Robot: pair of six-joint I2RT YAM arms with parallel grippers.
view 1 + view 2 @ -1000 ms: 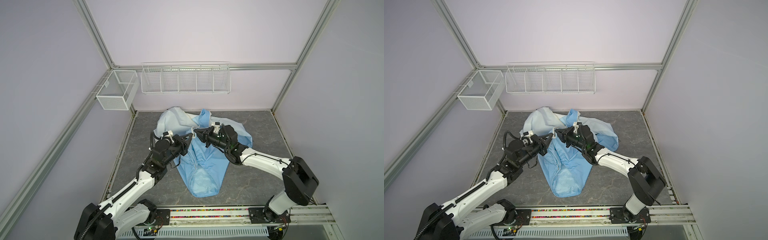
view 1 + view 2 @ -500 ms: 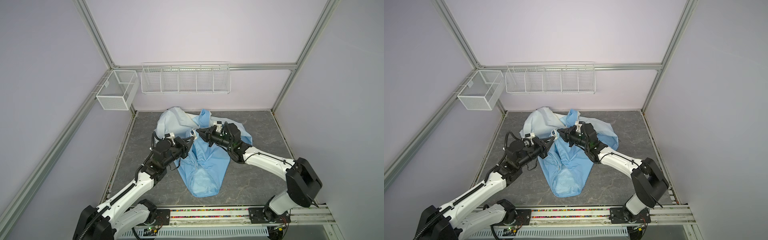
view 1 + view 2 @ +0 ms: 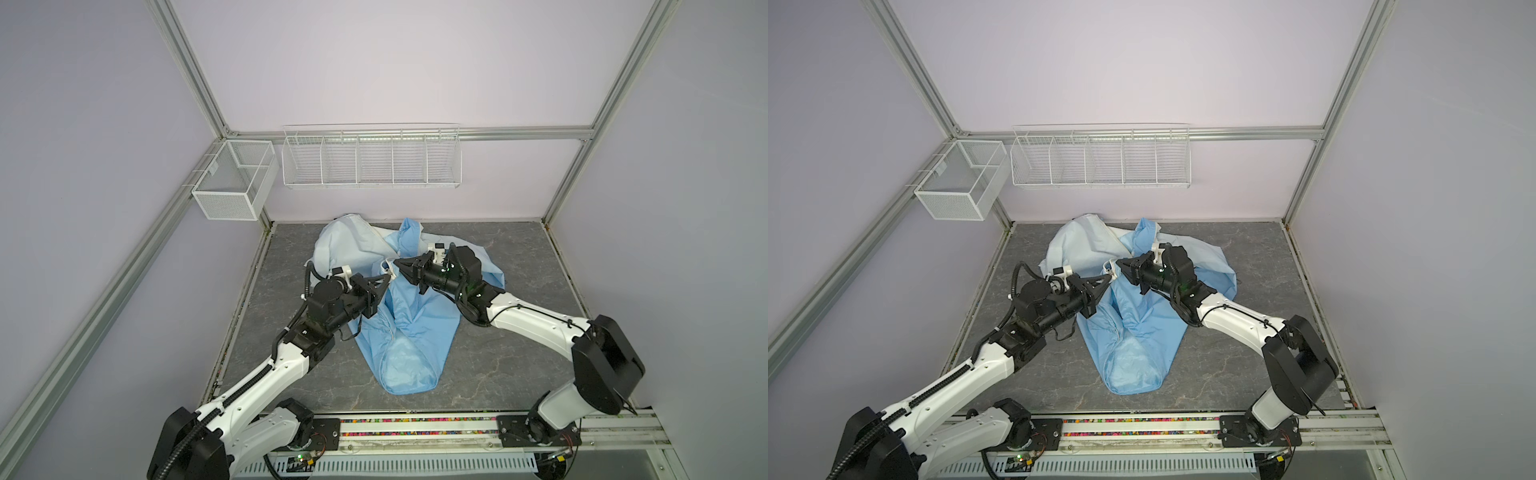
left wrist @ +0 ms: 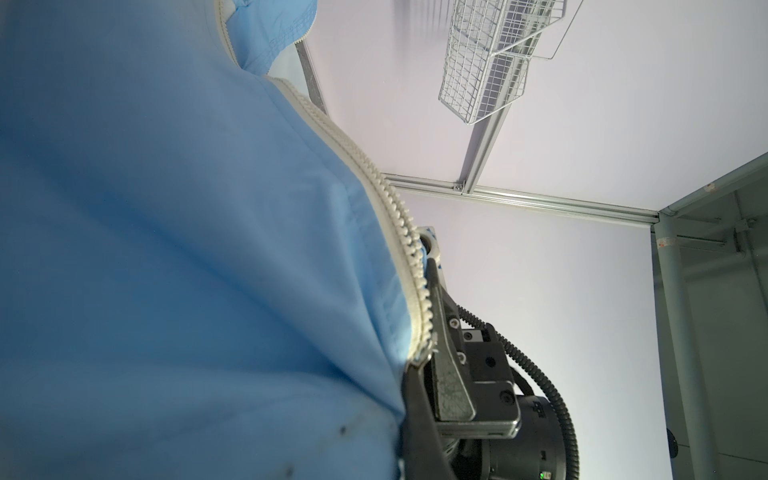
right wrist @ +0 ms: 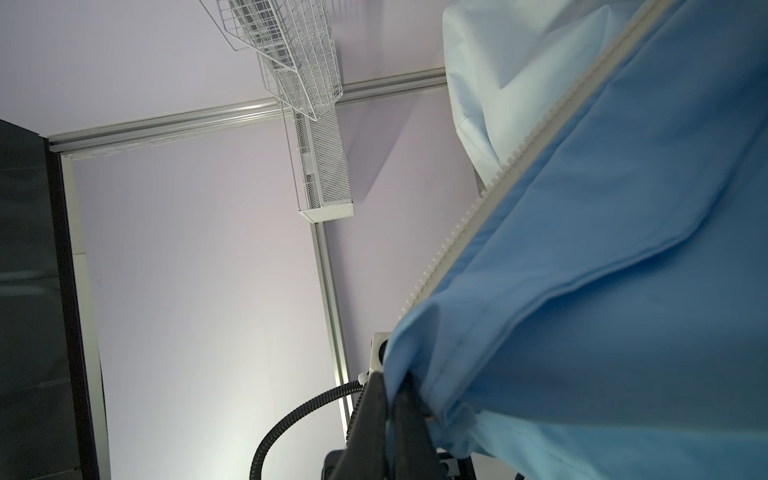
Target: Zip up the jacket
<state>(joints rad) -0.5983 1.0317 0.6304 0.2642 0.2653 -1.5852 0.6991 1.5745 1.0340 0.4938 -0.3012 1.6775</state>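
Though faint overhead, zipper teeth (image 4: 415, 270) close-up.

Jacket (image 4: 166, 249) partly beyond wrist-view edges

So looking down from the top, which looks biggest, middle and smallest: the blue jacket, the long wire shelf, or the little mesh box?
In a top view, biggest to smallest:
1. jacket
2. wire shelf
3. mesh box
The shelf and box hang on the wall, maybe nearer the camera, so they may look bigger than they really are.
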